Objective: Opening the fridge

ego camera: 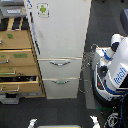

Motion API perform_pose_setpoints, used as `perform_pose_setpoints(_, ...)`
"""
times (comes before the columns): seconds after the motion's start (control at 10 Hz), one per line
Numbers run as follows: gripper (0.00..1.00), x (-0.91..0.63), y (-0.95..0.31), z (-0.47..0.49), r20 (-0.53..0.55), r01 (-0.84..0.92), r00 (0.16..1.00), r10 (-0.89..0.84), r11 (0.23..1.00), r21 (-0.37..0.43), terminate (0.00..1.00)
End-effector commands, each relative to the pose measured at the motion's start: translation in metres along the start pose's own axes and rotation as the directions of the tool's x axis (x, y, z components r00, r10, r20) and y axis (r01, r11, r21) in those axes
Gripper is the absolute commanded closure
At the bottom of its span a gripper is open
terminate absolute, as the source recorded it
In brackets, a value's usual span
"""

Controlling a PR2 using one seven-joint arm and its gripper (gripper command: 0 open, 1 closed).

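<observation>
The fridge (60, 35) is a tall off-white unit in the middle of the exterior view. Its large upper door carries a small green-figure sticker (43, 9) near the top, and a dark vertical handle (31, 21) runs along its edge on the exterior view's left. Below it are two drawers with curved silver handles, the upper (60, 62) and the lower (61, 81). The door and both drawers look shut. No gripper shows clearly. Two small white pieces (32, 122) (94, 121) stick up at the bottom edge, and I cannot tell what they are.
A tan wooden drawer cabinet (17, 55) stands against the fridge on the exterior view's left, one lower drawer (19, 80) showing dark contents. A white-and-blue rounded robot (114, 67) with cables stands close on the exterior view's right. Dark floor (60, 110) lies in front.
</observation>
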Motion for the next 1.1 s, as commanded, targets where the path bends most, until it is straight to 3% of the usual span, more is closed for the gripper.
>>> perform_pose_setpoints(0.1, 0.0, 0.016, 0.015, 0.002, -0.019, -0.063, 0.998, 0.063, 0.998, -0.025, 0.0)
perform_pose_setpoints(0.3, 0.0, 0.037, 0.033, 0.005, 0.026, -0.086, 0.996, 0.085, 0.996, 0.032, 0.0)
perform_pose_setpoints(0.7, 0.0, 0.086, 0.063, -0.012, -0.044, -0.188, 0.982, 0.186, 0.981, -0.045, 0.0)
perform_pose_setpoints(1.1, 0.0, 0.108, 0.102, -0.024, -0.142, -0.3, 0.946, 0.292, 0.953, -0.036, 0.0)
